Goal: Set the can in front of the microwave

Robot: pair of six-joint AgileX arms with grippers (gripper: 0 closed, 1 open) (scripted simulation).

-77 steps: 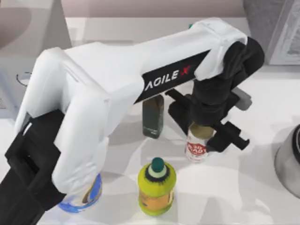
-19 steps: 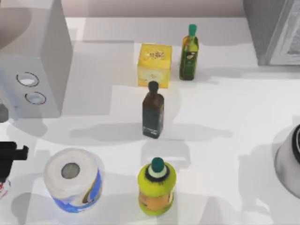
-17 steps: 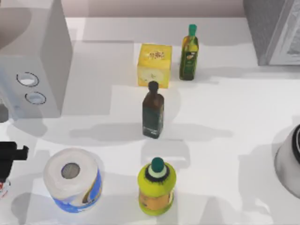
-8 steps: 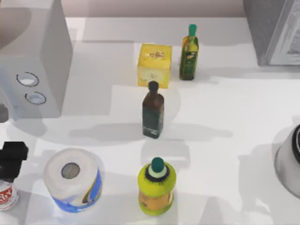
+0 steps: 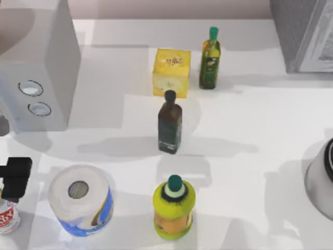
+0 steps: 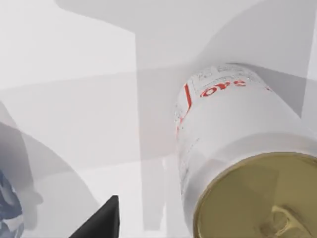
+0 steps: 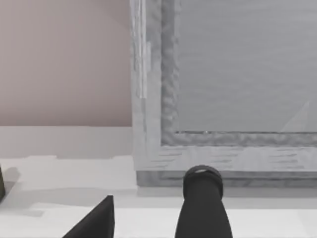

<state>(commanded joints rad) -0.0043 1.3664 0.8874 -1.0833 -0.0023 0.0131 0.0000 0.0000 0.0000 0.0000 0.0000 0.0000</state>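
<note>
The can [image 5: 8, 217] is white with red lettering. It stands upright on the table at the near left, in front of the light grey microwave [image 5: 36, 62] and its two round dials [image 5: 30, 88]. My left gripper [image 5: 14, 182] hangs just above and behind the can, open, with nothing between its fingers. In the left wrist view the can [image 6: 233, 148] sits close below with its gold top [image 6: 257, 198] showing, and one black finger [image 6: 101, 223] stands apart from it. My right gripper [image 7: 158, 230] is parked, open, facing the darker grey appliance [image 7: 223, 74].
A paper-towel roll [image 5: 79, 200] stands just right of the can. Farther right are a yellow-green jar [image 5: 174, 208], a dark bottle [image 5: 169, 125], a yellow box [image 5: 171, 73] and a green bottle [image 5: 210, 54]. A steel pot [image 5: 321, 179] sits at the right edge, with the darker grey appliance [image 5: 304, 34] behind it.
The can is still at the left edge of the view and now stands free on the table. My left gripper has let go of it and drawn slightly up and right.
</note>
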